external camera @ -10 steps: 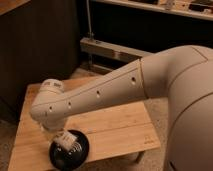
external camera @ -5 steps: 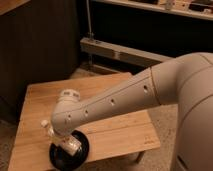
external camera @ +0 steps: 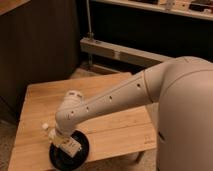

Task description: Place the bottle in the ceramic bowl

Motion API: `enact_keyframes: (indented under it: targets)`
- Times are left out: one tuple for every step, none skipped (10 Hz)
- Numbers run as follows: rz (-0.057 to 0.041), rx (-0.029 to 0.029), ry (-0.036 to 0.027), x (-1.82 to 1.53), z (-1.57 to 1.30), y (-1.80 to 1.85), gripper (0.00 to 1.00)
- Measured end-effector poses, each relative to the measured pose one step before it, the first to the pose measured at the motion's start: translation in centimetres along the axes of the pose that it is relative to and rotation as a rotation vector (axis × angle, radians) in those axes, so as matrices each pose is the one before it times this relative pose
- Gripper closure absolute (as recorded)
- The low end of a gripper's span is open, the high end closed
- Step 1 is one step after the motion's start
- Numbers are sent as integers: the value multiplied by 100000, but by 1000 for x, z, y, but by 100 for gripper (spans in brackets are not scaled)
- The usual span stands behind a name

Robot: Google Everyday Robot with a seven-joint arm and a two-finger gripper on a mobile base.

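The black ceramic bowl (external camera: 83, 148) sits at the front left of the wooden table (external camera: 45, 95), near its front edge. My gripper (external camera: 64, 143) hangs low over the bowl, covering much of its inside. It is opening near the small white bottle (external camera: 48, 129), which lies sideways, with its cap end sticking out to the left past the bowl's left rim. The fingers themselves are mostly hidden under the wrist.
My white arm (external camera: 115, 97) crosses the table from the right, and its large body (external camera: 187, 115) fills the right side. A dark cabinet stands behind the table. A metal rail (external camera: 120, 50) runs along the back wall.
The wrist has swung round over the bowl and sunk slightly. The bottle's cap end still shows to the left of the gripper.
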Motion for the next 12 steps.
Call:
enact_keyframes:
  targets:
    - [-461,-794,1781,353,536,232,62]
    - [-401,-20,1276,431,203,137,53]
    - [-92,219,740,568,136,223,42]
    - [-203,257,-1284,426,-160,203,32]
    - [20,197,-2108,646,-487,137,23]
    - [-593,-6,-1046,42,-271,236,20]
    - [-612,-636,-239,-68,-87,299,20]
    - [-122,-89,38,2,-3,35,20]
    - [22,-16,-3,-2,-2,-1,20]
    - [-72,-34,8,-6,4,14,20]
    - [30,27,-13,11,-15,-22,20]
    - [-33,-29,17,-8,12,18,20]
